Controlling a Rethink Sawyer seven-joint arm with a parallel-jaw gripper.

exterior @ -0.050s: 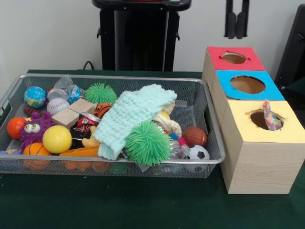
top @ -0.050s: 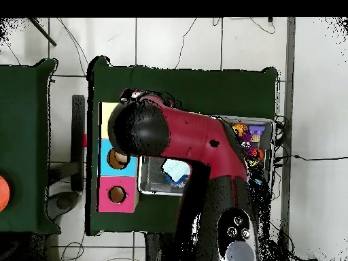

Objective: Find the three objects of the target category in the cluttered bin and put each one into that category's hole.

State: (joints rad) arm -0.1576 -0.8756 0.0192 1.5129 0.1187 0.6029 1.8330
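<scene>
The red and black arm (top @ -0.050s: pixel 197 146) fills the overhead view, reaching across the green table (exterior @ -0.050s: pixel 143 205) toward the row of boxes. Its gripper (exterior @ -0.050s: pixel 237 19) shows in the front view only as two dark tips hanging at the top edge, above the boxes — whether they are parted or closed cannot be told, nor whether anything is held.

The wire-mesh bin (exterior @ -0.050s: pixel 212 143) is heaped with toys. A mint knitted cloth (exterior @ -0.050s: pixel 131 117) lies across the middle, a green spiky ball (exterior @ -0.050s: pixel 147 143) against its front edge.

Beside the bin stand three wooden boxes: yellow-topped box (exterior @ -0.050s: pixel 264 143), blue-topped box (exterior @ -0.050s: pixel 248 85), red-topped box (exterior @ -0.050s: pixel 234 58). A patterned scrap (exterior @ -0.050s: pixel 270 119) pokes from the yellow box's hole.

Smaller things — a yellow ball (exterior @ -0.050s: pixel 56 139), a baseball (exterior @ -0.050s: pixel 57 105), a soccer ball (exterior @ -0.050s: pixel 198 153).
</scene>
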